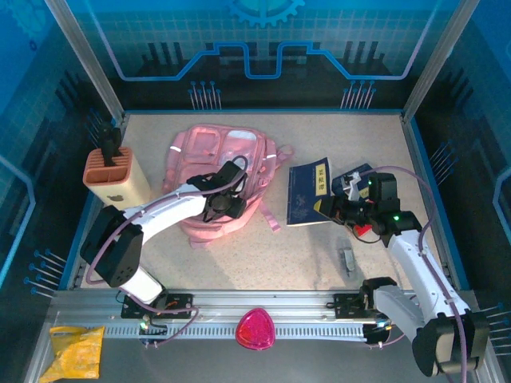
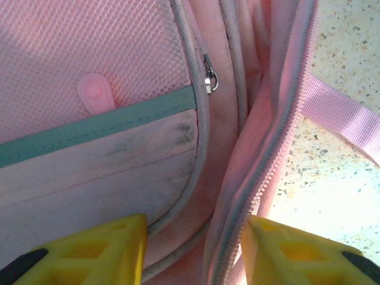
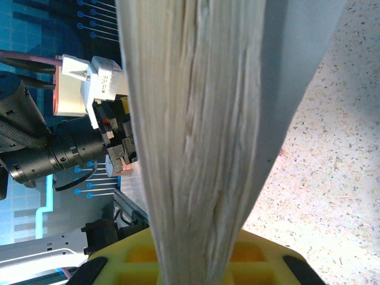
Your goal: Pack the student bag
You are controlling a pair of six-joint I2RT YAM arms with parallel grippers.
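Speckled beige surface (image 1: 263, 255) lying at centre; blue circuit-patterned walls (image 1: 263, 40) enclosing it from 9 through 12 to 3 o'clock; aluminium rail (image 1: 263, 307) running along 6 o'clock.

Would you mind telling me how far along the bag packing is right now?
Nothing is visibly packed yet. In hand: the left gripper sits over the zipper edge of the student bag, jaws apart, and the right gripper is shut on the blue book. Left: getting the book into the bag; the tan slotted holder also stands outside.

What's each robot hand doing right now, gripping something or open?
Left gripper: fingers straddle the student bag's zipper edge; grip cannot be told.
Right gripper: closed on the blue book.
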